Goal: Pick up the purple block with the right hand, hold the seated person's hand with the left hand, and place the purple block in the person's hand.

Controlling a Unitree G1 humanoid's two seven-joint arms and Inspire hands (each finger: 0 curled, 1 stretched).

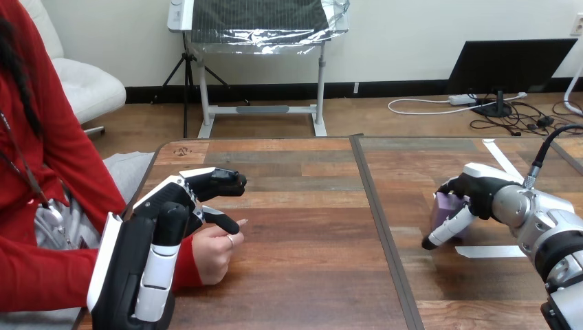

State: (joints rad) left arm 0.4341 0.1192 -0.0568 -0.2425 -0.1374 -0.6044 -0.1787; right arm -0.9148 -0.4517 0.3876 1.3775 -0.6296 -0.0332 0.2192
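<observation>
Where the person sits at the table's left side, the person's hand [210, 253] rests on the wooden table [302, 275] as a loose fist, one finger poking out to the right. The robot's left hand [172, 210] stands directly over it, rising from the bottom edge. Its fingers [218, 180] reach to the right above the fist, only lightly bent and closing on nothing, while its thumb [221, 220] slants down just above the person's knuckles. That hand is open, and I cannot tell whether the thumb touches the person's hand. A dark seam [377, 220] runs front to back down the table. Right of it, well apart from the person's hand, the purple block [445, 206] sits inside the right hand [481, 194], which is curled round it, with dark fingers over its top and a white-shelled finger [450, 230] across its near side. Whether the block rests on the table or hangs just above it I cannot tell. A strip of white tape [489, 251] lies on the table just beside that hand
</observation>
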